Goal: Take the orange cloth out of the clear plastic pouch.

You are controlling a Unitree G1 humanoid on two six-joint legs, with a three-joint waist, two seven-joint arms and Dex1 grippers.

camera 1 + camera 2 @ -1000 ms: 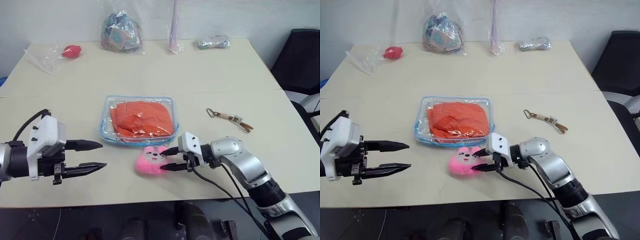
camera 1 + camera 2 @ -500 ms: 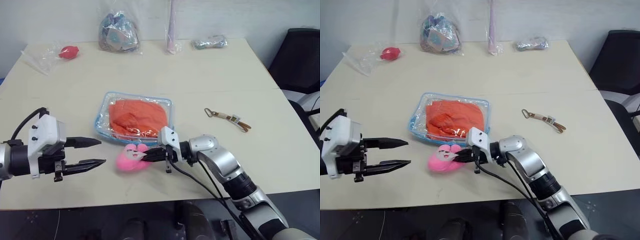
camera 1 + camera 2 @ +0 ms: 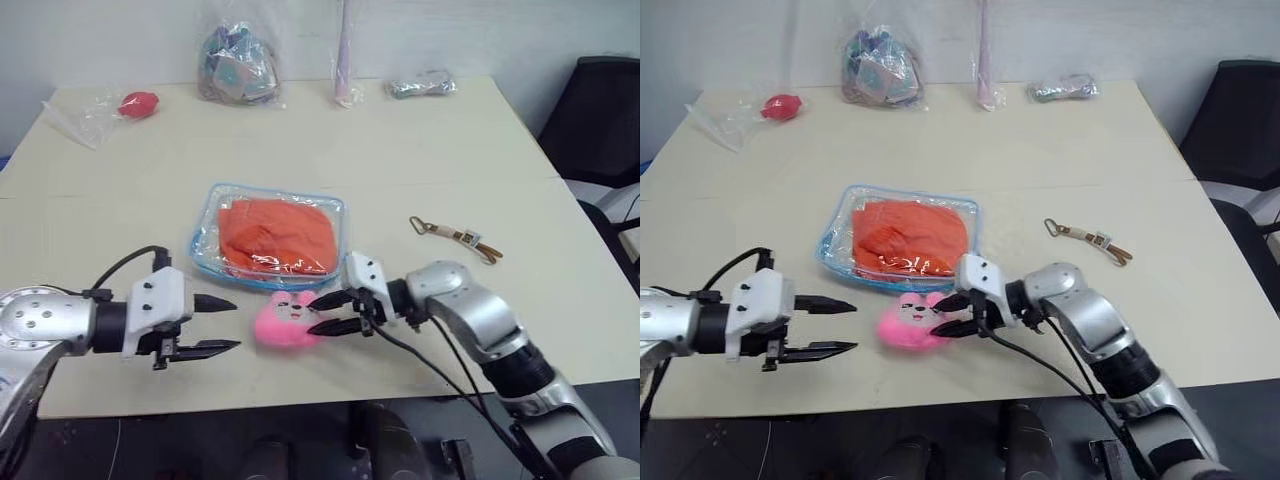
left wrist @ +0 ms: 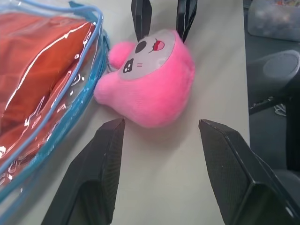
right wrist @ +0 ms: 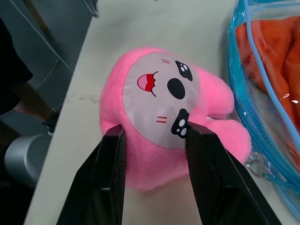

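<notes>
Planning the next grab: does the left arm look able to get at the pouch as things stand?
Probably yes. The left end effector is open beside the pouch's near corner; the pink plush lies to its side, not between.

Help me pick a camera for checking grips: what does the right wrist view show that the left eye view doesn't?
Right wrist view: the toy's printed face up close, the right gripper's fingers flanking it, and a metal ring at the pouch's edge. Left eye view: the left gripper, open, a strap, and bagged items at the table's far edge. Both: toy, pouch with orange cloth, right gripper.
</notes>
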